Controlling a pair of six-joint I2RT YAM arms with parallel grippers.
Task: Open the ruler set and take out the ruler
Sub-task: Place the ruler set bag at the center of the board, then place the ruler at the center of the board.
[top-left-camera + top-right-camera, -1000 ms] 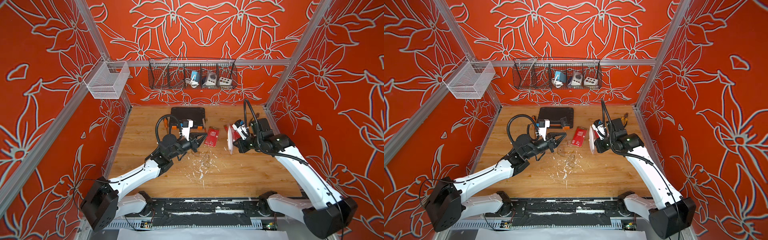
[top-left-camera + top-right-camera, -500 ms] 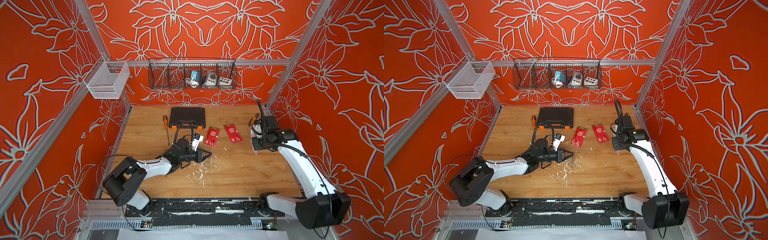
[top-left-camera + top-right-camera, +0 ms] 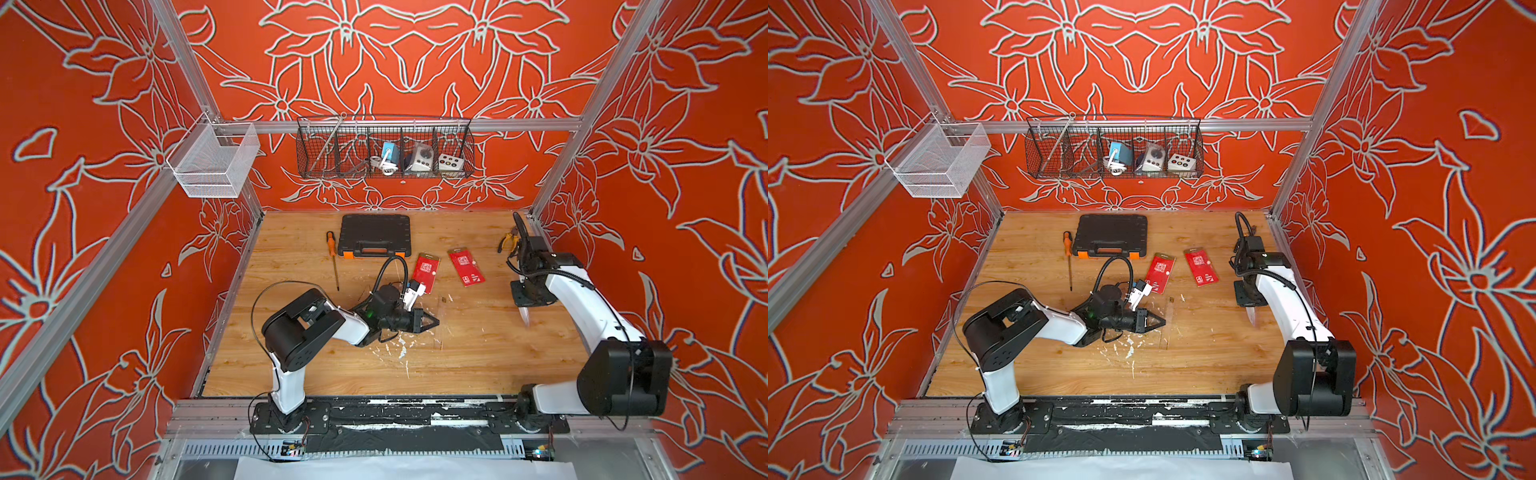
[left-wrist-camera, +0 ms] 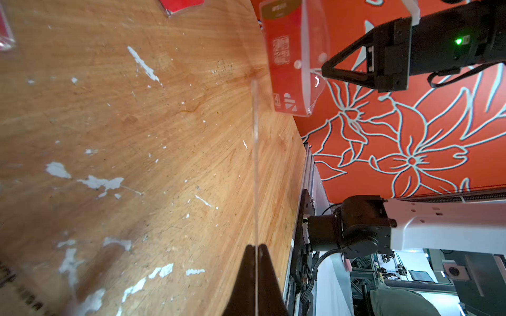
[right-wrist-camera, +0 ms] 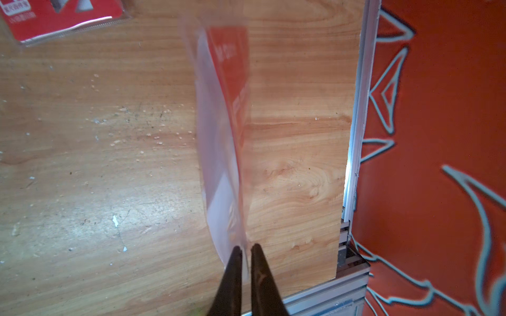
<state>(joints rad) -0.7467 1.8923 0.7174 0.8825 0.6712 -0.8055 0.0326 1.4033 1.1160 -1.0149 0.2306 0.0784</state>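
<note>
Ruler [image 4: 255, 164] between closed left jaws

Transparent ruler [image 4: 255, 164] out, edge-on, red ruler set pouch [image 5: 221, 131] dangling, blurred

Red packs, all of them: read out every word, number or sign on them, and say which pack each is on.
"4", likely, in a box: on the pack at the right claw.
Stamp-like characters and header print on that pack: too small to read.
White print on the left table pack and right table pack: too small to read.
</note>
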